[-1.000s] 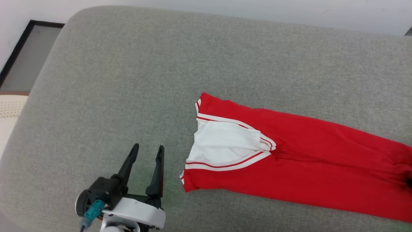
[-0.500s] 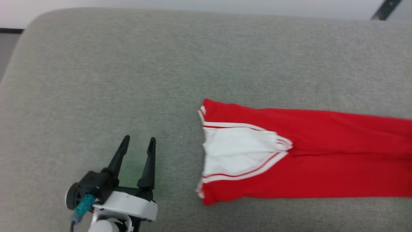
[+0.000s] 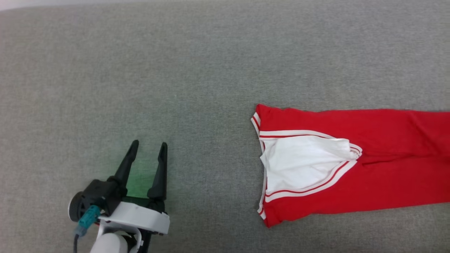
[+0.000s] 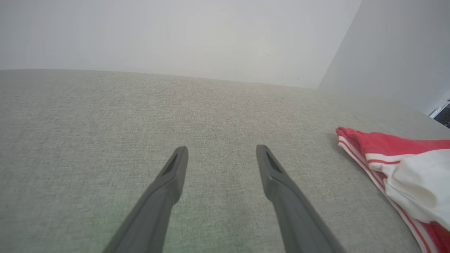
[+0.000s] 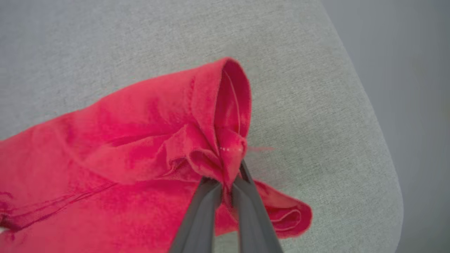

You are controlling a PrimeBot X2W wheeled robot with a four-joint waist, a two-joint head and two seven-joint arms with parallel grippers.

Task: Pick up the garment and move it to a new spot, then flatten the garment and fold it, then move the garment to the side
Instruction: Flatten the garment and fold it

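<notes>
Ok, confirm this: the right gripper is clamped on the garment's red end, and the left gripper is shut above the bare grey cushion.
One thing is wrong: the left gripper is open, fingers spread, as the left wrist view shows. It is above the bare grey cushion, and the right gripper is clamped on the red end of the garment.
</notes>
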